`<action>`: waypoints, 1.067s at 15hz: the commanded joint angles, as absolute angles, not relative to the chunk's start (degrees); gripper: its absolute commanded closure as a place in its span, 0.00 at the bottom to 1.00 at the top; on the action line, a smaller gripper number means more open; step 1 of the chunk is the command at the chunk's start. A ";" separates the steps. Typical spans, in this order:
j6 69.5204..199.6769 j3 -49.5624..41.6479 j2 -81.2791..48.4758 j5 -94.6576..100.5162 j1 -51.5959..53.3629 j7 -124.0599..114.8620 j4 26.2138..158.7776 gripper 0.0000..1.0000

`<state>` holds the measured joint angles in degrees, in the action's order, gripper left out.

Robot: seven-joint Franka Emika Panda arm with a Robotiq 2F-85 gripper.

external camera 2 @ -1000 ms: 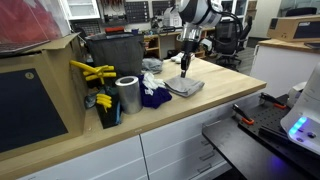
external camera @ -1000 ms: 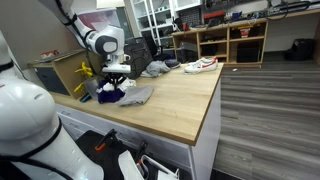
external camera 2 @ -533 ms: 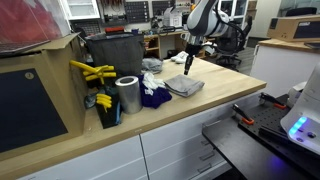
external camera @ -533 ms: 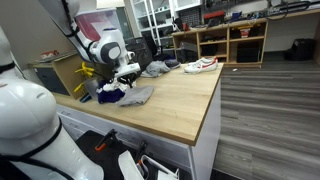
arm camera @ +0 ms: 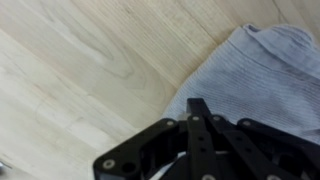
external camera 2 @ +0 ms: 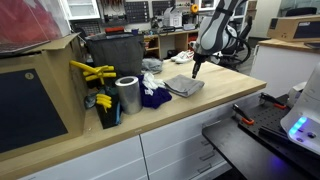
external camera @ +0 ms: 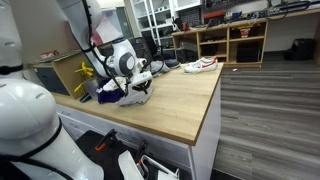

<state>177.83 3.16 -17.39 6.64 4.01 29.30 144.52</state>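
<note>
- Grey folded cloth [external camera 2: 184, 86] lay flat on the pale wooden bench [external camera 2: 222, 100], with the fingers [arm camera: 200, 118] hanging just above its edge and not touching it.
- Those fingers were pressed fully together, with nothing between them; the wrist view showed only wood grain and grey weave beyond the tips.
- A second before, the gripper [external camera 2: 194, 73] had stood higher up. It had since come down and swung aside toward the cloth's far edge, and the arm leaned over further in both exterior views.
- The cloth had not moved with it, so by my reading it had been left where it was rather than picked up.
- Just beside the grey cloth sat a crumpled dark blue cloth [external camera 2: 152, 97], then an upright silver metal cylinder [external camera 2: 127, 95].
- Further back stood yellow-handled tools [external camera 2: 90, 72] and a black bin [external camera 2: 112, 55].
- A white shoe with a red stripe [external camera: 200, 65] lay well apart at the bench's far end.
</note>
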 commanded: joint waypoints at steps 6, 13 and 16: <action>186.58 1.92 -25.27 10.69 4.62 19.52 142.60 1.00; 190.16 -16.07 -26.57 11.63 17.34 21.13 142.20 1.00; 191.11 -21.68 -27.83 10.82 19.45 21.33 141.83 1.00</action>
